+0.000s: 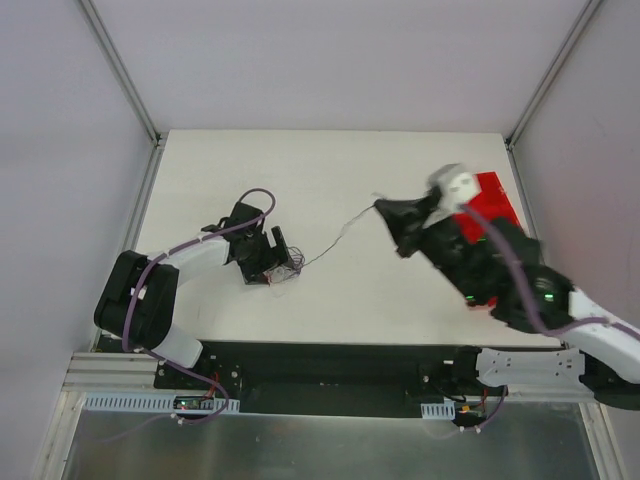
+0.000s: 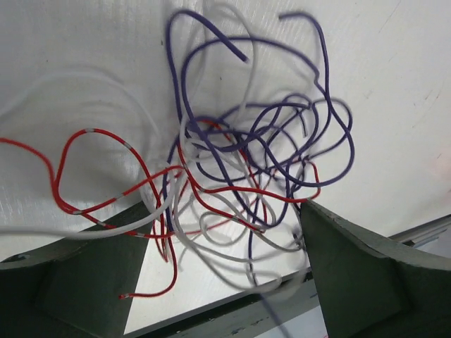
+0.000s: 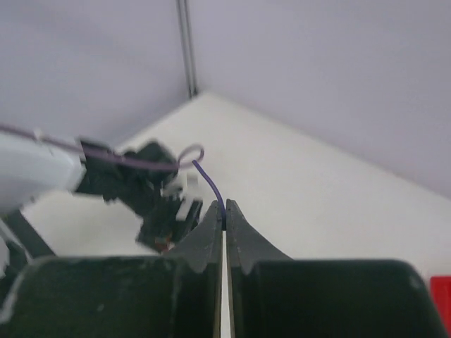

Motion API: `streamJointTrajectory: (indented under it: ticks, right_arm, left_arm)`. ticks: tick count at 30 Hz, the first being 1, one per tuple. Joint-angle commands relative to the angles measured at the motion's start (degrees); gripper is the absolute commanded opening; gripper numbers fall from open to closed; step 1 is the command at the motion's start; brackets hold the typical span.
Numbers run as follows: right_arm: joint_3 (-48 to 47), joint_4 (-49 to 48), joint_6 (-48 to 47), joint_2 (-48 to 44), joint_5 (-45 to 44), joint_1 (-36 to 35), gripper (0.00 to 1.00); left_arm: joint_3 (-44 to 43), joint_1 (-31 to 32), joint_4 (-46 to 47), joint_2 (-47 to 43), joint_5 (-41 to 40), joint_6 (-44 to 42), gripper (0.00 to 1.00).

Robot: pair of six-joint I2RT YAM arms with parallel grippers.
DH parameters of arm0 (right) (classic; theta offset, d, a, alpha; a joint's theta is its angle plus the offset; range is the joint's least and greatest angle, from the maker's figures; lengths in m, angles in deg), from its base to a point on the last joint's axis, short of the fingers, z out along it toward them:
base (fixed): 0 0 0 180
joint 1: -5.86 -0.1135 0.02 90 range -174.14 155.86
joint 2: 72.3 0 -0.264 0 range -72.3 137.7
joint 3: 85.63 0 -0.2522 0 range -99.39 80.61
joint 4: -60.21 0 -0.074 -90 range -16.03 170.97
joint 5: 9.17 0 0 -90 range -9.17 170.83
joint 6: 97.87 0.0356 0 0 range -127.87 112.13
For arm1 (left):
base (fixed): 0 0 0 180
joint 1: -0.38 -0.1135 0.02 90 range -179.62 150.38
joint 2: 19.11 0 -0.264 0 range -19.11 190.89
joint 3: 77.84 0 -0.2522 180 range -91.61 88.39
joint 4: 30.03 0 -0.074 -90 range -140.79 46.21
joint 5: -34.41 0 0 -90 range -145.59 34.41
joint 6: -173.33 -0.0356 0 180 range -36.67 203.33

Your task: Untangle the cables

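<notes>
A white tabletop [image 1: 330,170] lies under even, soft light that casts only faint shadows. Plain pale grey-lilac panels close it in: a back wall [image 1: 330,60] along the far edge, a left wall [image 1: 55,150] and a right wall [image 1: 600,130] along the sides. A slim aluminium left post [image 1: 120,68] and right post [image 1: 556,70] rise from the far corners. A black base plate [image 1: 330,362] runs along the near edge, with a dull metal sheet [image 1: 320,445] beyond it.

No legible text or labels anywhere.
</notes>
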Motion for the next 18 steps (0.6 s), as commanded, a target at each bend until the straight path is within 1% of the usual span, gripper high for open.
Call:
streamJointTrajectory:
  ticks: [1,6,8,11,14,16,18]
  right_arm:
    - [-13.4,4.7,-7.6,-6.1,-5.5,0.3,0.0]
    - [-26.6,5.5,-11.3,-5.2,-1.0,0.3,0.0]
    - [-31.4,4.9,-13.0,-4.1,-0.9,0.3,0.0]
    - [-34.7,3.4,-15.9,-1.6,-0.2,0.3,0.0]
    - [-39.6,5.5,-19.6,3.8,-4.4,0.3,0.0]
    - [-40.9,5.8,-22.3,7.3,-8.1,0.5,0.0]
    - [-40.4,6.1,-23.5,9.4,-8.9,2.2,0.0]
  left_arm:
    - [1.7,-1.2,-0.9,2.2,-4.3,-1.9,0.86]
    - [3.2,-1.8,-0.3,2.1,-4.4,-1.8,0.87]
    - [3.9,-2.2,-0.1,1.9,-4.4,-1.7,0.87]
    - [4.4,-3.1,0.2,1.3,-4.6,-1.8,0.87]
    - [4.9,-3.8,0.5,-1.2,-5.4,-2.3,0.87]
    - [5.6,-4.4,0.4,-4.0,-5.8,-2.4,0.87]
    - [6.3,-4.6,0.7,-8.6,-5.5,-3.4,0.87]
